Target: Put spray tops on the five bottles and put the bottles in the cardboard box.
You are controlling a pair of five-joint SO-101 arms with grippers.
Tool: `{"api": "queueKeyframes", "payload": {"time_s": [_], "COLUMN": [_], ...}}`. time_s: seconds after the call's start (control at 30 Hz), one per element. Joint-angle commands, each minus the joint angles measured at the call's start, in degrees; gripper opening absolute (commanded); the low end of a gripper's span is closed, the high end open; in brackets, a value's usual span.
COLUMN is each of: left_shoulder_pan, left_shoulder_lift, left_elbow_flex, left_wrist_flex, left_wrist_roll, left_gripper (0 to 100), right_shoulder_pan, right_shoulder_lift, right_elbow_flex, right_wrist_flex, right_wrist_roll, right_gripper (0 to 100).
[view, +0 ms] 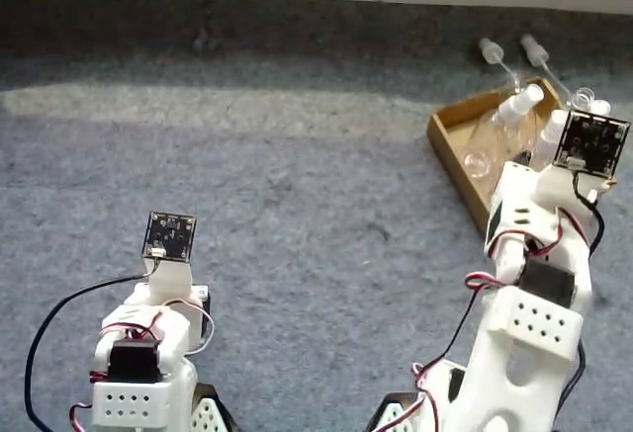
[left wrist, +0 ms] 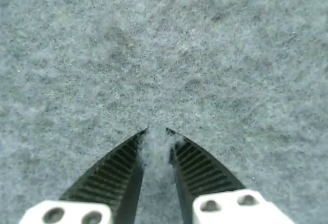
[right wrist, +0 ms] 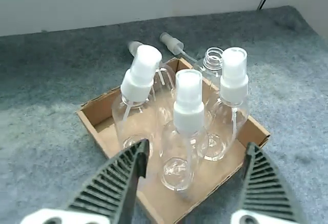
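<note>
Three clear bottles with white spray tops stand upright in the cardboard box: one on the box's one side, one in the middle, one on the other side. A fourth bottle with an open neck stands at the far corner; whether it is inside the box I cannot tell. Two loose spray tops lie on the carpet behind the box. My right gripper hangs open just above and in front of the middle bottle, holding nothing. My left gripper is shut over bare carpet.
In the high view the cardboard box sits at the far right with the right arm over it, and the spray tops lie beyond. The left arm is at the near left. Grey carpet lies between.
</note>
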Motion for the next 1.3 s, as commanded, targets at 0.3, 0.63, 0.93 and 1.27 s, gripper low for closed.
{"api": "queueKeyframes", "payload": {"time_s": [0.3, 0.63, 0.93, 1.27], "left_shoulder_pan": [-0.5, -0.1, -0.1, -0.1], "left_shoulder_lift": [-0.6, -0.6, -0.6, -0.6], "left_elbow_flex": [1.2, 1.2, 1.2, 1.2], "left_wrist_flex": [0.2, 0.5, 0.6, 0.6], "left_wrist_roll": [-0.2, -0.2, -0.2, -0.2], "left_gripper": [1, 1, 1, 1], "right_shoulder_pan": [-18.2, -22.1, -25.5, -25.2], "right_shoulder_lift": [-16.0, -28.3, -38.1, -50.5], "right_elbow_flex": [-6.0, -5.9, -4.0, 10.7], "right_wrist_flex": [24.6, 32.9, 34.1, 33.5], "right_wrist_roll": [0.3, 0.3, 0.3, 0.4], "right_gripper": [15.7, 2.6, 0.6, 0.6]}}
